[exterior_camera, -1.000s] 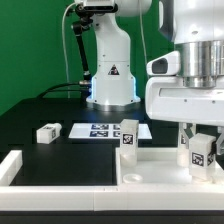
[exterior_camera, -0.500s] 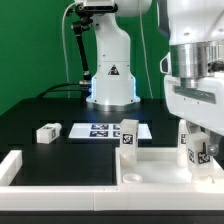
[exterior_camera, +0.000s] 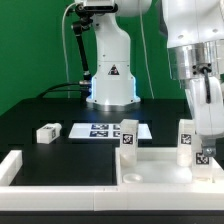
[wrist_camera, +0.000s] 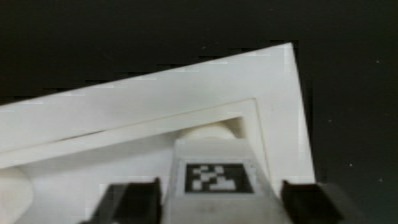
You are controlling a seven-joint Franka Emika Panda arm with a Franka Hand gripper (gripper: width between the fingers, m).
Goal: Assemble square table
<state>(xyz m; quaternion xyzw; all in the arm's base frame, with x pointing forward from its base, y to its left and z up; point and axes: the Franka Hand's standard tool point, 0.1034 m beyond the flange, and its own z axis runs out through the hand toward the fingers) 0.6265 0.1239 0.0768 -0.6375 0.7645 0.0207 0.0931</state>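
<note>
The white square tabletop lies at the front on the exterior view's right, rim up. One white tagged leg stands upright in its far corner. A second leg stands in the corner to the right, and my gripper is shut on it from above. In the wrist view this leg shows its tag between my two dark fingers, over a corner of the tabletop. A third leg lies loose on the black table to the left. The fourth leg stands upright in the tabletop, just left of the held leg.
The marker board lies flat behind the tabletop. A long white fence bar runs along the front left. The robot base stands at the back, with a green wall behind it.
My gripper body has turned while staying on the right-hand leg. The leg now shows a different face. The other parts have not moved.
</note>
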